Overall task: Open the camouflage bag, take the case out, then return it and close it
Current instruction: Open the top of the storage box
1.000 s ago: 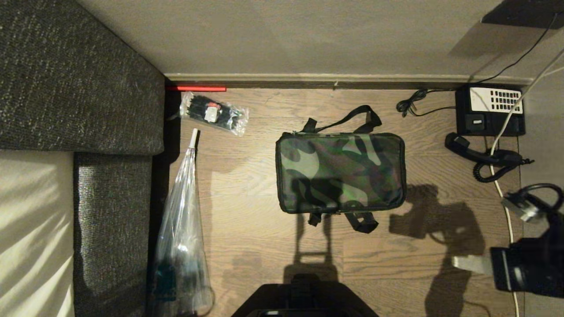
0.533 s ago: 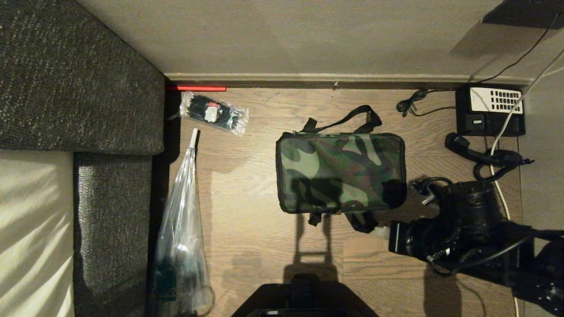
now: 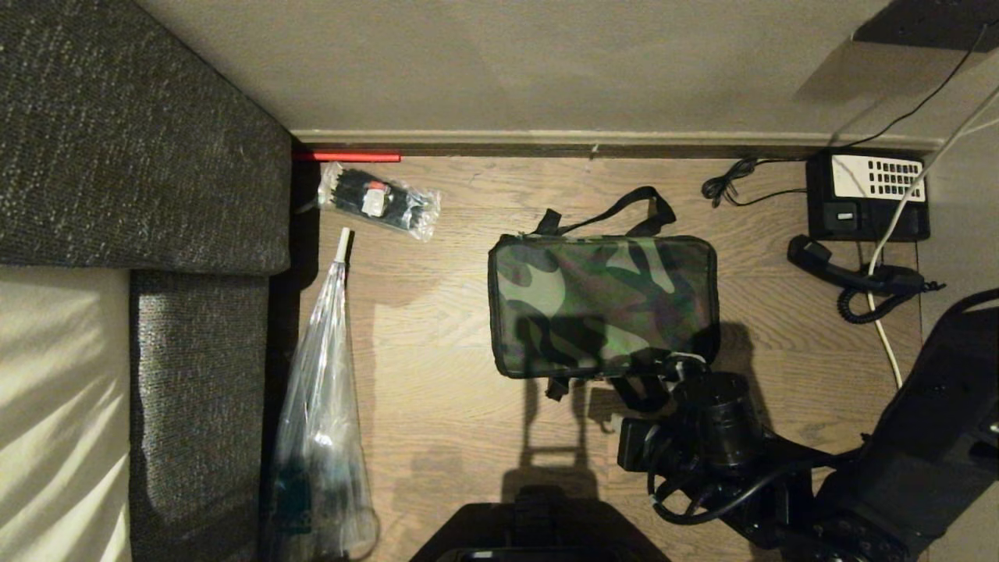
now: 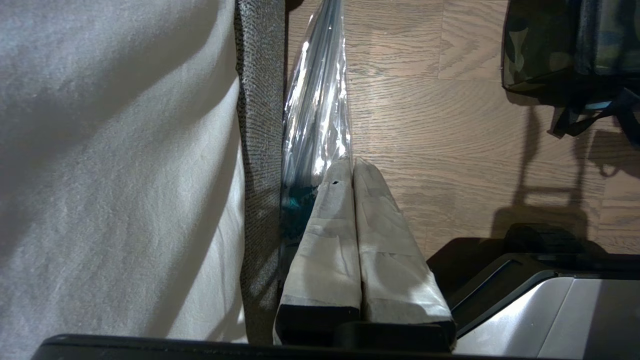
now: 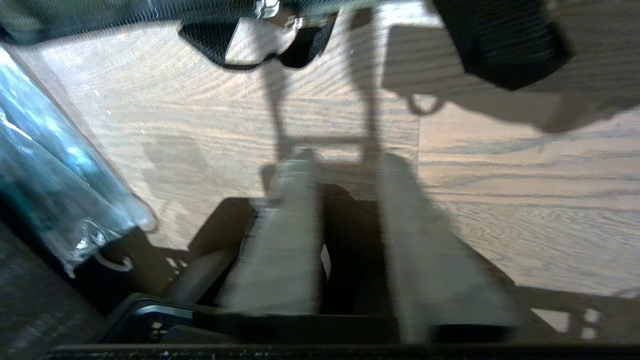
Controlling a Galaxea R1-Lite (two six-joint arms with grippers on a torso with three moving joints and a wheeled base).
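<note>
On the wood floor: camouflage bag [image 3: 602, 306] lies zipped, unmoved.
Change: right gripper [image 5: 345, 165] has been swung from the right edge to the bag's near right corner; fingers now parted, empty.
Left gripper [image 4: 348, 167]: pressed closed beside the clear plastic bag [image 3: 321, 437].
Surroundings: telephone [image 3: 868, 195], sofa [image 3: 140, 156].
Writing: none legible.

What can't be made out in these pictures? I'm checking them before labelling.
- Flat black case: in no view; the shut green-and-tan camouflage fabric bag would hide it.
- Bag's zip pull: too small in the head view, blurred in the right wrist view.
- Right gripper: hidden under its own wrist in the head view.
</note>
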